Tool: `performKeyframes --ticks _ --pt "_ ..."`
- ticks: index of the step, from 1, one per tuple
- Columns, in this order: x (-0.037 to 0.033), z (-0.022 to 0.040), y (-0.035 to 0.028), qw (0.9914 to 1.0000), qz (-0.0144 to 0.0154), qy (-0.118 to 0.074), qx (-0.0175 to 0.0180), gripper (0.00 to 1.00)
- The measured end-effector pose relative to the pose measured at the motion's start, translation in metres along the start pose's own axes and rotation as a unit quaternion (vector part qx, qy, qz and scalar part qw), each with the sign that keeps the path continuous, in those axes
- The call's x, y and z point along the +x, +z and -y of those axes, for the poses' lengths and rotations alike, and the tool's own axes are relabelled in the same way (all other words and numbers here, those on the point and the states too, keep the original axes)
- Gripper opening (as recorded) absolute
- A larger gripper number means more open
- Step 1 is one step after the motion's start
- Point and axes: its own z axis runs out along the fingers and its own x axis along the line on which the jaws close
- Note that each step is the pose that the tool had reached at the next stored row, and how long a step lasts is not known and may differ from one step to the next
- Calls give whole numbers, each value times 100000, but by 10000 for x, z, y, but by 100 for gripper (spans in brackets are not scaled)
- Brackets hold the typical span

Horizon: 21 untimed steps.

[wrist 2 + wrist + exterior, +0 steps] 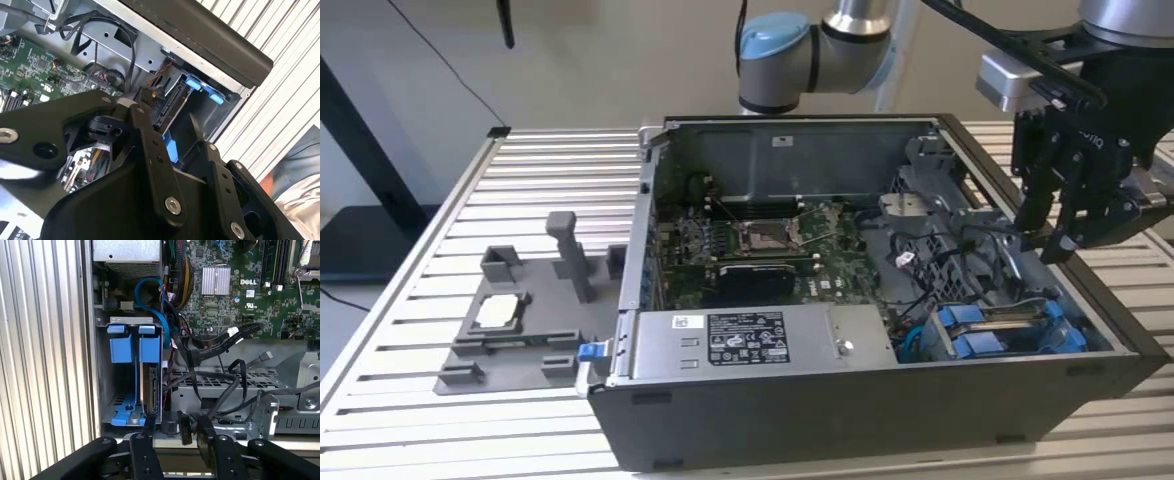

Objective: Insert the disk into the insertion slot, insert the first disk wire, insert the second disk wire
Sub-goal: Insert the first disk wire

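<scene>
The disk point(151, 390) sits on edge in the insertion slot point(131, 412), a grey bay with blue rails and tabs at the case's corner, its connector edge facing out. In the exterior view the slot point(1003, 328) is at the case's near right. My gripper point(177, 422) hangs over the case just beside the slot, open, one fingertip point(150, 424) close to the disk's end. A small black plug point(184, 429) stands between the fingers, touching neither. Loose black wires point(235, 335) lie over the metal cage nearby. The gripper also appears in the exterior view point(1054, 238) and in the second wrist view point(170, 117).
The open computer case point(854, 400) lies on a slatted table point(400, 300). Inside it are the motherboard point(767, 237), a power supply point(734, 340) and a blue cable loop point(150, 290). A grey fixture point(520, 330) stands at the exterior view's left.
</scene>
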Motion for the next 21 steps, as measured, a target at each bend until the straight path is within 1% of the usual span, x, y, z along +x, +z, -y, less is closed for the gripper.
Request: performKeyframes --ticks 1,3,4,6,15,21 --pt "0 0 0 100000 2 2 6 44" --pt "0 0 0 100000 1 2 13 32" --pt "0 0 0 100000 3 5 16 32" --pt "0 0 0 100000 8 3 22 20" --pt "0 -1 2 100000 15 8 62 19" --pt "0 -4 30 100000 16 7 -16 19"
